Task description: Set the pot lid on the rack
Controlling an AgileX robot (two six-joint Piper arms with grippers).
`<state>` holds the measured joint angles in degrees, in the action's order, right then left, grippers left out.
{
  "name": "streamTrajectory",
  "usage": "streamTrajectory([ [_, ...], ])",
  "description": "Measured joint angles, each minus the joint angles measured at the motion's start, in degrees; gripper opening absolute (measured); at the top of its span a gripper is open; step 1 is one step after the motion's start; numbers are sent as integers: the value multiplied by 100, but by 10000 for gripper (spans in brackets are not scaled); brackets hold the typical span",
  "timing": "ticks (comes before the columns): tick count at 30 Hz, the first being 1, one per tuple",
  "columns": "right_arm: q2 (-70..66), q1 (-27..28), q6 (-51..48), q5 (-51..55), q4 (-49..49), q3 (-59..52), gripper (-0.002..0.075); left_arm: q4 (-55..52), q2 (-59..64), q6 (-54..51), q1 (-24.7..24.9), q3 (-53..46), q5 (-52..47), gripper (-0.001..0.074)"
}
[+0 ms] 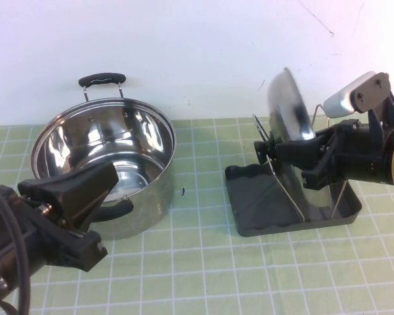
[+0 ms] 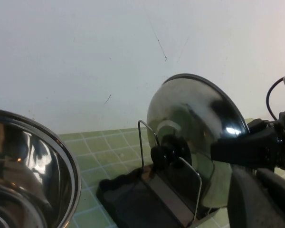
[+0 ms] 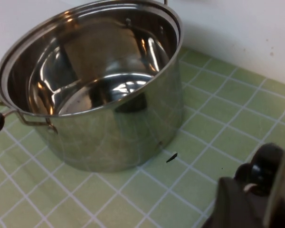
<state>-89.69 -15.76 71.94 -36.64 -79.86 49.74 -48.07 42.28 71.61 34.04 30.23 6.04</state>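
The shiny pot lid (image 1: 290, 105) stands on edge in the dark grey rack (image 1: 259, 210), leaning between its wire loops, with its black knob (image 1: 263, 149) facing the pot. My right gripper (image 1: 295, 152) is opening at the lid's mid-height, one finger on the knob side. The left wrist view shows the lid (image 2: 199, 114), the rack (image 2: 128, 202) and the right gripper (image 2: 244, 149) across the lid. The right wrist view shows the knob (image 3: 262, 165) and the lid's edge (image 3: 284, 185). My left gripper (image 1: 79, 189) is shut and empty, in front of the pot.
The deep steel pot (image 1: 105, 147) with black handles stands open at the left on the green checked mat; it also shows in the right wrist view (image 3: 109, 95). A small dark speck (image 1: 183, 191) lies between pot and rack. A white wall is behind.
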Motion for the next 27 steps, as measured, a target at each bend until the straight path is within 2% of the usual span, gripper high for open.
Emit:
streamTrajectory([
  [5,0,0,0,165,-27,0,455,-12,0,21,0,-9,0,-1],
  [8,0,12,16,318,-50,0,555,-146,0,24,0,-9,0,-1],
  [13,229,212,41,413,-140,0,589,-539,0,45,0,-9,0,-1],
  [21,1050,388,51,622,-433,0,591,-999,0,69,0,-9,0,-1],
  [27,1997,388,638,1258,-1683,0,568,-1440,-8,115,0,-9,-506,-1],
])
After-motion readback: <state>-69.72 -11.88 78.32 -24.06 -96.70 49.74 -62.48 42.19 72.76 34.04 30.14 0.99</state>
